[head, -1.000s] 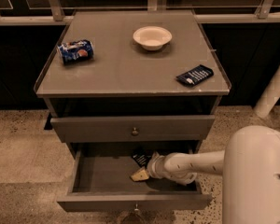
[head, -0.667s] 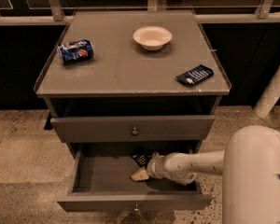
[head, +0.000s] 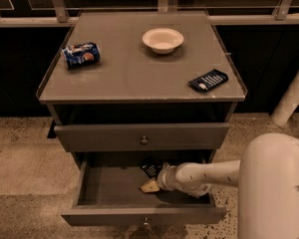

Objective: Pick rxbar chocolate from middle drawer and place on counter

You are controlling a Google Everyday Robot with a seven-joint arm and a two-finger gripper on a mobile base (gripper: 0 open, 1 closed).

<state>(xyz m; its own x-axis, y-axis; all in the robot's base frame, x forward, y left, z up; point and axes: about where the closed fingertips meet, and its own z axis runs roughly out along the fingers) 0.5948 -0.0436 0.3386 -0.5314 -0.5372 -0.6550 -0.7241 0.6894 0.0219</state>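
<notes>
The middle drawer (head: 109, 214) is pulled open below the shut upper drawer front (head: 139, 136). The rxbar chocolate (head: 150, 167), a small black wrapper with white print, lies on the drawer floor near the back, about mid-width. My gripper (head: 152, 184) reaches into the drawer from the right on a white arm (head: 209, 174). Its tan tip sits just in front of the bar, close to it; I cannot tell whether they touch. The grey counter (head: 134, 78) is the cabinet top above.
On the counter stand a white bowl (head: 162, 39) at the back middle, a blue soda can on its side at the left and a dark blue flat packet (head: 208, 80) near the right edge. The robot's white body (head: 274, 188) fills the lower right. A white post (head: 294, 93) stands at the right.
</notes>
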